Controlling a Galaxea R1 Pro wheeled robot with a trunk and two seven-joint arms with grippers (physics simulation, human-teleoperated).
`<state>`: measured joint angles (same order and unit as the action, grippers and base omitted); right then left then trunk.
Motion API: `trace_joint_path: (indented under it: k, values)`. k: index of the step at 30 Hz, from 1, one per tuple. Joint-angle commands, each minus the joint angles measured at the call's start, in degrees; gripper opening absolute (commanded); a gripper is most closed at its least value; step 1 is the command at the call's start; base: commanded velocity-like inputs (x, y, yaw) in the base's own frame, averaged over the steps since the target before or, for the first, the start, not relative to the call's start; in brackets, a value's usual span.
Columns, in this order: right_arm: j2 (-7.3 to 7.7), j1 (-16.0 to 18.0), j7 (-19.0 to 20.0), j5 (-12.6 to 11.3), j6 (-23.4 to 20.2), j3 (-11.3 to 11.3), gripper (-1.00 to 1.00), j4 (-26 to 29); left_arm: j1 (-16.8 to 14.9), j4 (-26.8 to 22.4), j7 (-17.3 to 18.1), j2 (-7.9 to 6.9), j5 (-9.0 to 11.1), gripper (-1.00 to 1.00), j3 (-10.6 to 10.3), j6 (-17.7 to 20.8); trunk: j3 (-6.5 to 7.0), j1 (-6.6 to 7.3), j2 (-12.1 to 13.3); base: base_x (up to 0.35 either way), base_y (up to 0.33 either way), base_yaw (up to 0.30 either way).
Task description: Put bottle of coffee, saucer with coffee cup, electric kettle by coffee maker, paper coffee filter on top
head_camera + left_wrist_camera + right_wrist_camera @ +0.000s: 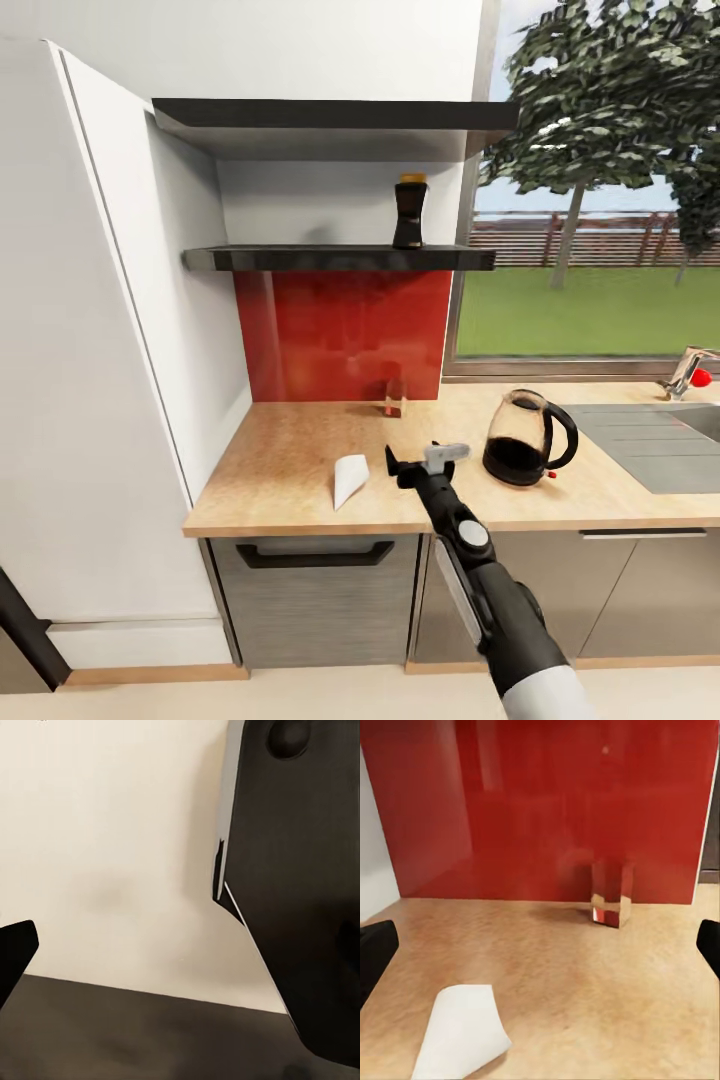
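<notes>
**Right arm lined up on the paper filter, bottle yet to come off the shelf**

I take the electric kettle (522, 438) as my landmark; it stands upright on the kitchen countertop (290, 470), handle turned towards the sink. I have the right gripper (427, 462) stretched out over the counter just beside the kettle, on the side away from the sink, with its jaws spread wide and nothing between them. In the right wrist view the two dark fingertips (375, 949) sit at either edge of the picture, which tells me the same thing. I hold it low and level like this, I judge, so the open jaws can close on the paper coffee filter (349, 477), which lies flat on the wood a little further from the kettle than the gripper. Its near edge curls up slightly (461, 1031), a handy lip to pinch.

A small glass block (393, 398) stands against the red backsplash (340, 335), behind the filter. The bottle of coffee (410, 212) is upright on the dark shelf (340, 258), well above the kettle.

My left gripper I cannot judge: its wrist camera gives me pale floor and dark bodywork, with one dark tip (13, 945) at the edge
</notes>
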<state>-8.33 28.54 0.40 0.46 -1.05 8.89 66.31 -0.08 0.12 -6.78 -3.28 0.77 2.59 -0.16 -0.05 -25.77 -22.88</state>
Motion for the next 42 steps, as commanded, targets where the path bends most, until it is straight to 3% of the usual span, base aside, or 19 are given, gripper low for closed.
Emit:
trace_joint_path:
  k: [1, 3, 4, 6, 27, 30, 35, 42]
  values:
    - [-0.01, 0.6, 0.1, 0.0, -1.0, 0.0, 1.0, 0.0, 0.0, 0.0, -0.1, 0.01, 0.0, 1.0, 0.2, 0.0, -0.02, -0.02, 0.0, 0.0, 0.0, 0.0]
    - [-0.02, 2.5, 0.4, 0.1, -6.2, 0.2, 1.0, 0.0, 0.0, 0.0, -0.1, -0.01, -0.2, 1.0, -0.1, 0.0, -0.02, -0.02, 0.0, 0.0, 0.0, 0.0]
    - [0.17, 4.0, 0.5, 0.0, -13.8, 2.8, 1.0, 0.6, 0.0, 0.0, -0.3, -0.11, -0.4, 1.0, -0.3, 0.6, -0.02, -0.02, 0.0, 0.024, -0.008, 0.0]
    - [0.36, 4.3, 0.5, 0.0, -15.7, 4.1, 1.0, 1.1, 0.0, 0.0, -0.5, -0.23, -0.3, 1.0, -0.3, 0.8, -0.02, -0.02, 0.0, 0.115, -0.074, 0.0]
    - [1.54, 4.5, 0.6, -0.1, -17.1, 5.2, 1.0, 0.3, 0.1, 0.8, -1.4, -0.88, 0.0, 1.0, 0.2, 0.9, -0.02, -0.02, 0.0, 0.251, -0.186, 0.0]
    - [1.49, 4.5, 3.3, -0.1, -17.2, 5.2, 1.0, -0.4, 0.2, 0.8, -1.4, -0.92, 0.0, 1.0, 0.2, 1.0, -0.02, -0.02, 0.0, 0.314, -0.069, 0.0]
    - [1.48, 4.5, 13.1, 0.1, -17.3, 5.2, 1.0, -2.0, 0.3, 0.8, -1.0, -0.84, -0.2, 1.0, -0.1, 1.0, -0.02, -0.02, 0.0, 0.154, -0.017, 0.0]
    - [1.56, 4.5, 16.8, 0.2, -17.5, 5.2, 1.0, -2.5, 0.3, 0.8, -0.5, -1.38, -0.4, 1.0, -0.5, 1.0, -0.02, -0.02, 0.0, 0.019, -0.002, 0.0]
